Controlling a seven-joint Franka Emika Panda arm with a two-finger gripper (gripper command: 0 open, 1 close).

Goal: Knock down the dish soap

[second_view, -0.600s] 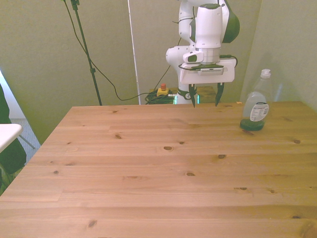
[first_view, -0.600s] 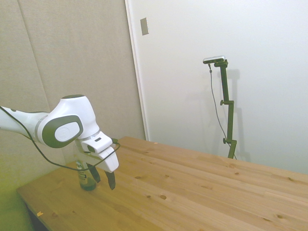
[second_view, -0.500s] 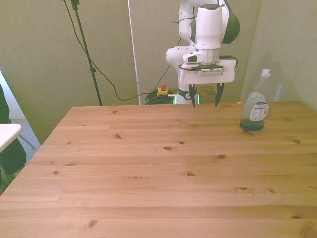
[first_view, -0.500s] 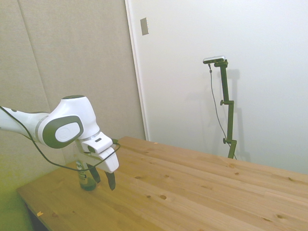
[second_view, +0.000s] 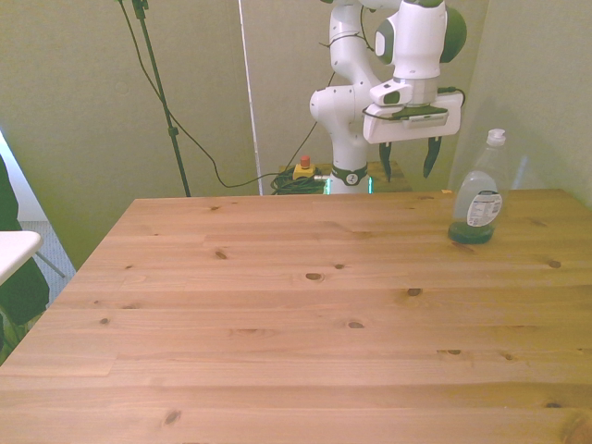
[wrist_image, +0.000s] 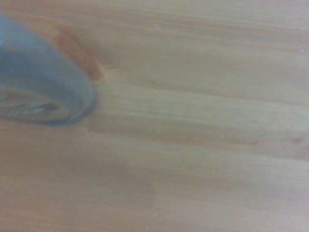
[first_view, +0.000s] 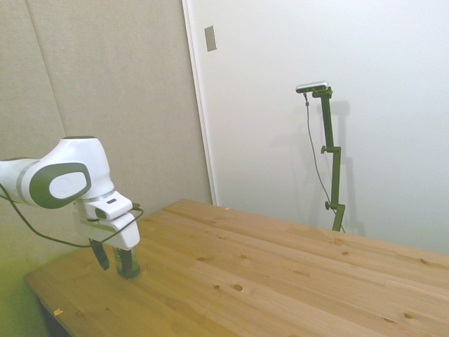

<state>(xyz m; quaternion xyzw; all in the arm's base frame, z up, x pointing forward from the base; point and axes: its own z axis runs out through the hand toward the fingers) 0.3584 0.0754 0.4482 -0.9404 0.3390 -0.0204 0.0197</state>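
Note:
The dish soap (second_view: 478, 192), a slim clear bottle with a white cap and a little green liquid at the bottom, stands upright near the far edge on the front view's right. My gripper (second_view: 408, 165) hangs open and empty just above the table, a short way toward the front view's left of the bottle and slightly farther back, not touching it. In the side view the gripper (first_view: 114, 258) covers most of the bottle. The wrist view shows a blurred grey-blue rounded shape, the bottle (wrist_image: 38, 92), over bare wood.
The wooden table (second_view: 296, 314) spreads wide toward the front view's left and near side. Its far edge runs close behind the bottle. A person's dark clothing (second_view: 11, 287) and a white surface (second_view: 14, 248) show at the front view's left edge.
The gripper has moved toward the front view's right, closer to the bottle, and sits a little higher in that view. The bottle has not moved.

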